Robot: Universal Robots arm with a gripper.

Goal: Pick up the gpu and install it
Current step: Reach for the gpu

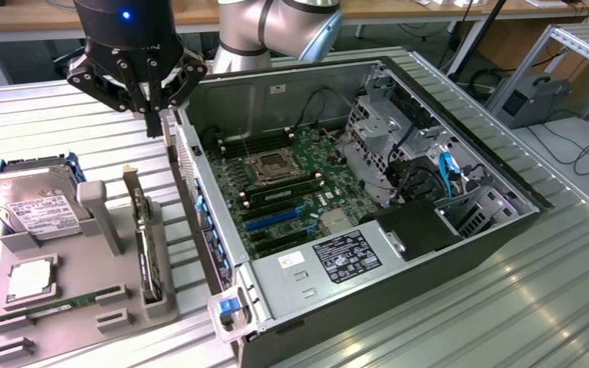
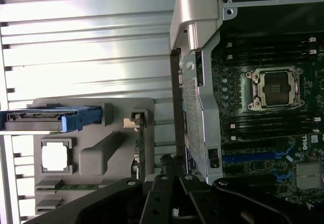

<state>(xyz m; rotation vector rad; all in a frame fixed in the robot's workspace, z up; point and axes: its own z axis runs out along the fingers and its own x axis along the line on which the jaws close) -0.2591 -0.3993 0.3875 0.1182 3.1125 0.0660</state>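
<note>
The gpu (image 1: 144, 239) stands on its edge in a slot of the grey parts holder (image 1: 80, 253), at the exterior view's left, its silver bracket end pointing away. My gripper (image 1: 153, 123) hangs above the table between the holder's far end and the open computer case (image 1: 376, 192). Its fingers are shut together and hold nothing. In the wrist view the gpu (image 2: 141, 150) shows edge-on, just beyond the gripper (image 2: 170, 179). The motherboard (image 1: 284, 188) lies bare inside the case, with blue slots (image 1: 274, 218) near its front.
A hard drive in a blue frame (image 1: 27, 201), a CPU chip (image 1: 31, 280) and a RAM stick (image 1: 37, 311) also sit in the holder. The case's side wall (image 1: 197, 199) rises close beside the holder. The ribbed metal table (image 1: 478, 307) carries everything.
</note>
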